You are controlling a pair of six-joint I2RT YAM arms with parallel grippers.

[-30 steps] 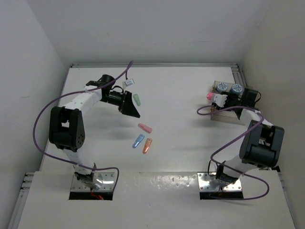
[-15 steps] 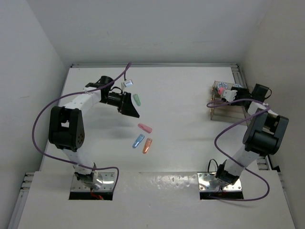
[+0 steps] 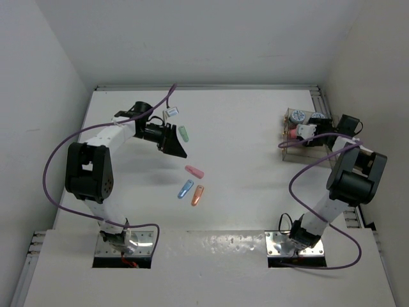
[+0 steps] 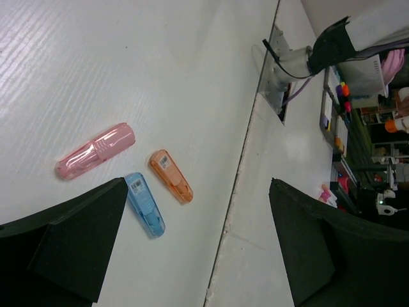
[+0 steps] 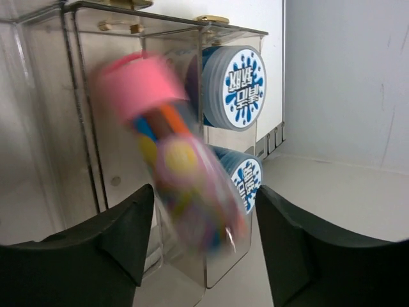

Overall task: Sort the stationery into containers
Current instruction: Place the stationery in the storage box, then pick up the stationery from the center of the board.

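The clear container stands at the far right. It holds two blue-and-white rolls, which also show in the right wrist view. My right gripper is open at the container. The pink marker is blurred between its spread jaws, touching neither finger; from above it lies in the container. My left gripper is open and empty beside the green capsule. The pink, orange and blue capsules lie on the table in front of its jaws.
The table's near seam runs just in front of the capsules. The right wall and a rail stand close behind the container. Purple cables loop off both arms.
My right gripper swung over the container with the marker and its jaws have come apart; the marker now shows loose and blurred. The left arm has barely moved.
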